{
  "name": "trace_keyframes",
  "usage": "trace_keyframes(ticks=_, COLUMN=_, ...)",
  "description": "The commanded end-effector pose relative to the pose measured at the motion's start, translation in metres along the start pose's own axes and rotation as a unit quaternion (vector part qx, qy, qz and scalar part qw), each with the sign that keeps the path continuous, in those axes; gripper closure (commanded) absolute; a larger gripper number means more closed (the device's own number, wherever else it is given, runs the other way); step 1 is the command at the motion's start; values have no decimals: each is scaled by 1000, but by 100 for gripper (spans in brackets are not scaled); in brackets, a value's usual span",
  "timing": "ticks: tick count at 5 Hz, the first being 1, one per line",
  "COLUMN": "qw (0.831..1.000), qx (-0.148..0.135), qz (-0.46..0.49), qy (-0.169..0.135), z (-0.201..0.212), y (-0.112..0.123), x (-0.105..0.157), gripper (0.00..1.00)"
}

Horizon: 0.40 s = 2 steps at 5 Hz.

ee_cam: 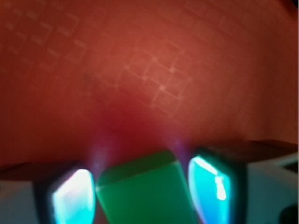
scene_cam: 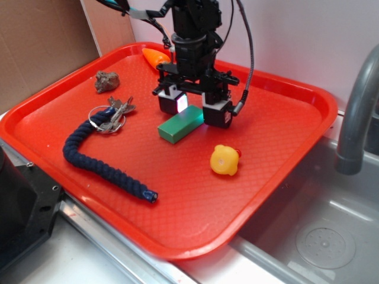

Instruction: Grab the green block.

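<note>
The green block (scene_cam: pixel 177 127) lies flat on the red tray (scene_cam: pixel 284 136), near its middle. My gripper (scene_cam: pixel 192 110) is low over the block's far end, with one finger on each side of it. In the wrist view the block (ee_cam: pixel 142 198) sits between the two glowing pads (ee_cam: pixel 212 189), turned a little askew to them. A thin gap shows on each side. My gripper (ee_cam: pixel 144 184) is open around the block, which still rests on the tray.
A yellow rubber duck (scene_cam: pixel 225 160) sits right of the block. A blue rope (scene_cam: pixel 100 161), a key ring (scene_cam: pixel 109 118), a brown rock (scene_cam: pixel 106 80) and an orange toy (scene_cam: pixel 156 57) lie to the left and behind. A sink and faucet (scene_cam: pixel 355 112) are at the right.
</note>
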State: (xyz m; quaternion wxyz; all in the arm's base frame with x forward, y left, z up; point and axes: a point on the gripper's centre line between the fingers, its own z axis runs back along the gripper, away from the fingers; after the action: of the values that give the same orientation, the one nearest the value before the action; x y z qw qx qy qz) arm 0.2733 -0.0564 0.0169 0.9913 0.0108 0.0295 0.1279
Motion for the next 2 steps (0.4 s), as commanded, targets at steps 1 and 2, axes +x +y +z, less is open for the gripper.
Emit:
trace_keyframes(ticks=1, qw=996, qx=15, qz=-72, qy=-42, z=48, y=15, x=-19, gripper=100)
trace_keyframes(ticks=2, qw=991, qx=40, qz=-118, qy=-50, z=96, y=21, x=-43, gripper=100)
